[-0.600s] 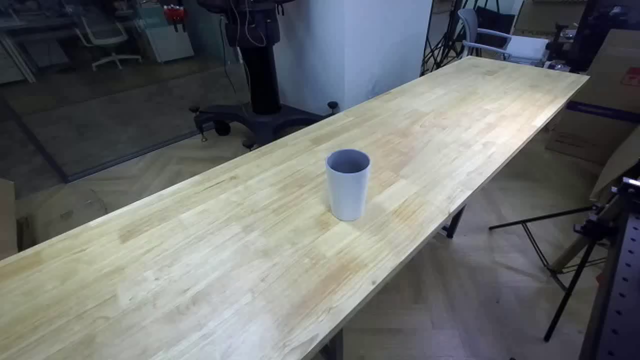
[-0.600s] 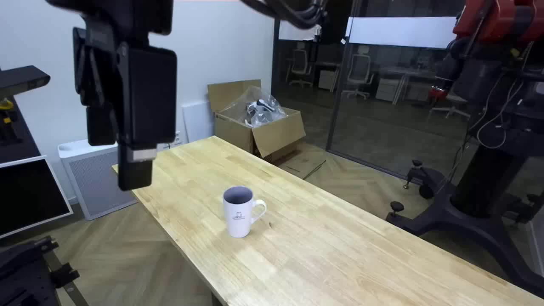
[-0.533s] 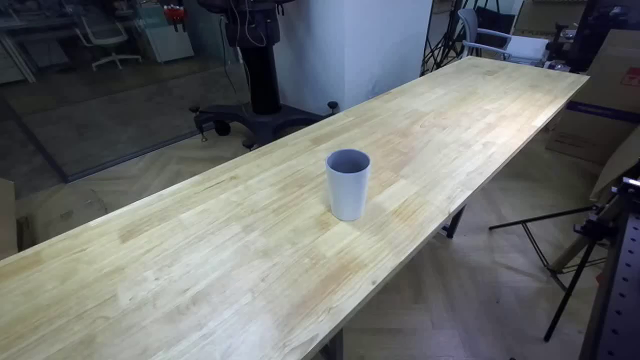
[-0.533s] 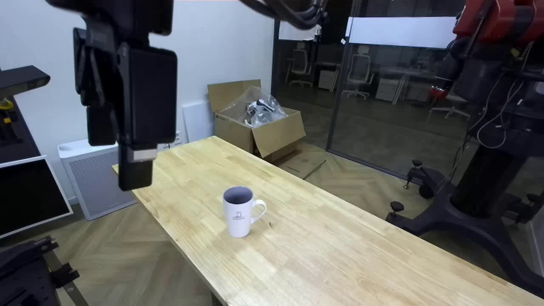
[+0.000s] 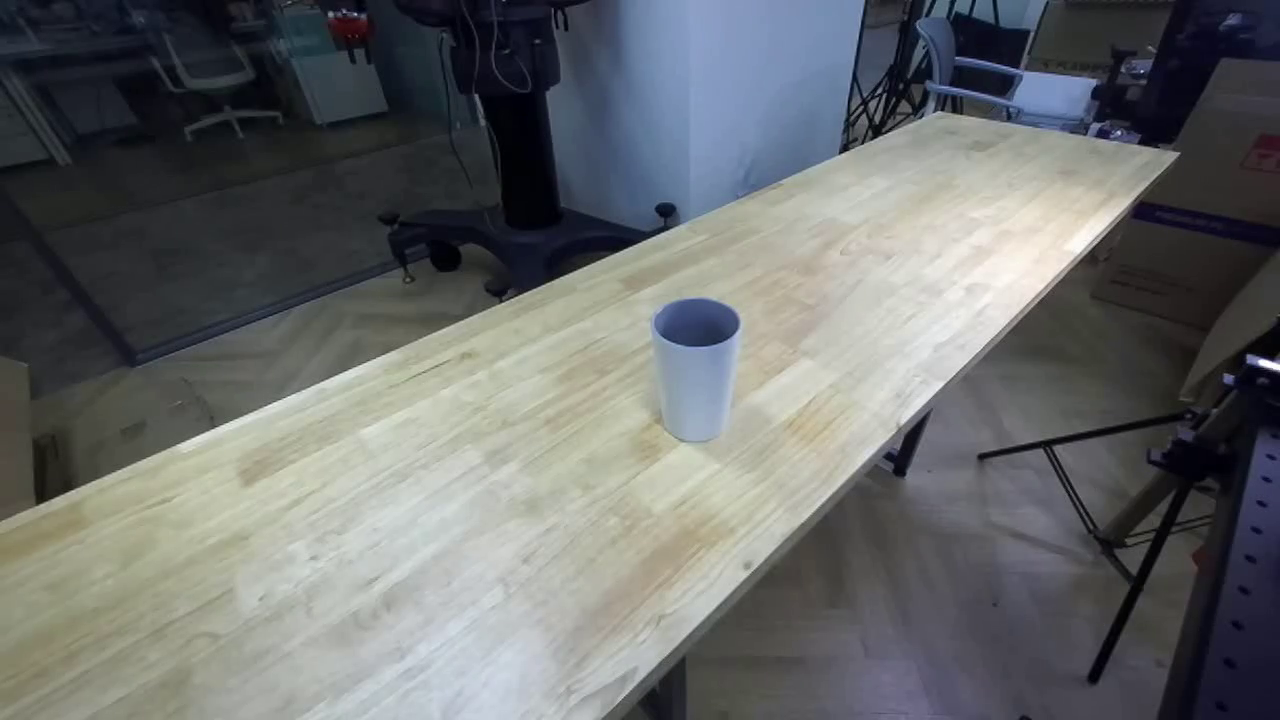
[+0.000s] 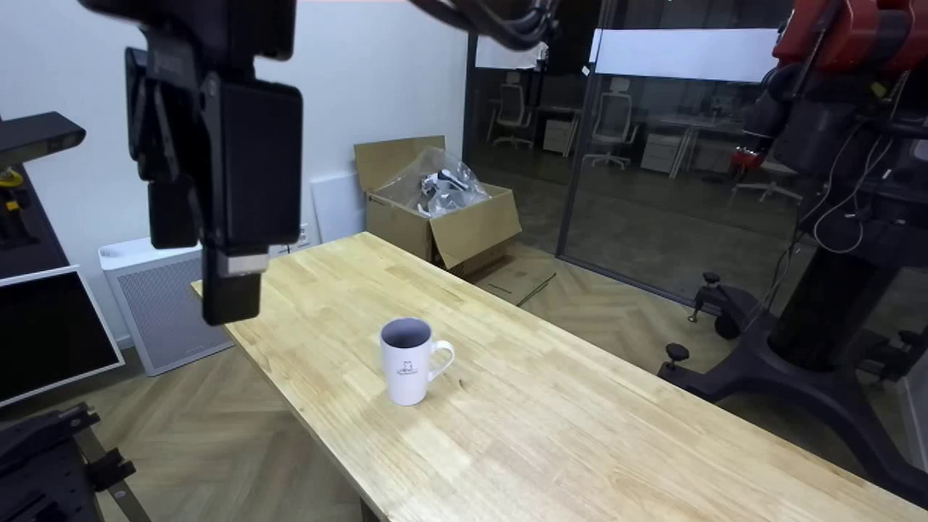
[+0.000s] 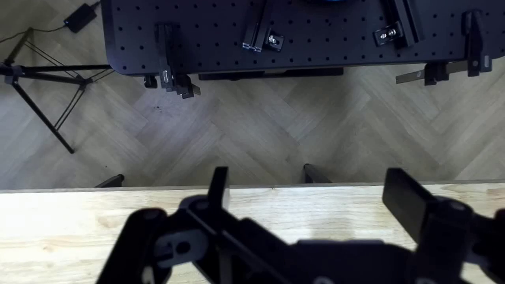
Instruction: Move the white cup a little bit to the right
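Note:
The white cup [image 5: 697,390] stands upright on the wooden table [image 5: 400,500], near the table's middle. In an exterior view the cup [image 6: 406,366] shows a handle on its right side, a small dark logo and a grey-blue inside. My gripper [image 6: 203,259] hangs in the air at the upper left of that view, apart from the cup and holding nothing. In the wrist view my gripper [image 7: 307,185] has its fingers spread wide, with only table and floor between them. The cup is out of the wrist view.
A black perforated stand [image 7: 221,39] lies across a floor gap from the table edge. A tripod [image 5: 1120,560] stands beside the table. An open cardboard box [image 6: 399,225] is at the table's far end. A dark wheeled pedestal [image 6: 812,312] stands along the other long side.

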Controlling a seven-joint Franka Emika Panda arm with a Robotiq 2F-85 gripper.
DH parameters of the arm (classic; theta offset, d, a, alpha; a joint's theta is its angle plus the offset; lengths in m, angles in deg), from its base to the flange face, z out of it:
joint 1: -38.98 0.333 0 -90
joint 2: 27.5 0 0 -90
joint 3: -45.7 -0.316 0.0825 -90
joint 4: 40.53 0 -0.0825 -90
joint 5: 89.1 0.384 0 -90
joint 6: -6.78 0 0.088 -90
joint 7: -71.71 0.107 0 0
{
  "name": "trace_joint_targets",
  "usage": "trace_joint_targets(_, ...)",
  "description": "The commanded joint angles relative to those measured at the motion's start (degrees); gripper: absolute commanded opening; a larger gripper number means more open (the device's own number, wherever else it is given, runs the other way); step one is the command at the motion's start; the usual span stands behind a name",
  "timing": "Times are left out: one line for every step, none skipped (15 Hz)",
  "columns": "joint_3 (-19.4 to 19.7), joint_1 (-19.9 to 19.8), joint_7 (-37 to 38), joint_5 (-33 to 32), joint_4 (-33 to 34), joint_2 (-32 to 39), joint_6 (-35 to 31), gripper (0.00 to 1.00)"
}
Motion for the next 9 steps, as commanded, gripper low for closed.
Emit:
trace_joint_targets(0.07,0.11,0.06,-0.02,0.07,0.0,0.09,1.0)
trace_joint_targets(0.07,0.11,0.06,-0.02,0.07,0.0,0.09,1.0)
trace_joint_targets(0.07,0.11,0.06,-0.02,0.07,0.0,0.09,1.0)
trace_joint_targets(0.07,0.11,0.06,-0.02,0.07,0.0,0.09,1.0)
trace_joint_targets(0.07,0.11,0.06,-0.02,0.07,0.0,0.09,1.0)
trace_joint_targets(0.07,0.11,0.06,-0.02,0.07,0.0,0.09,1.0)
trace_joint_targets(0.2,-0.17,1.49,0.46,0.38,0.88,-2.49,1.0)
trace_joint_targets(0.43,-0.29,2.0,0.77,0.95,1.99,-4.39,1.0)
trace_joint_targets(0.61,-0.47,2.32,0.76,1.4,3.13,-7.32,1.0)
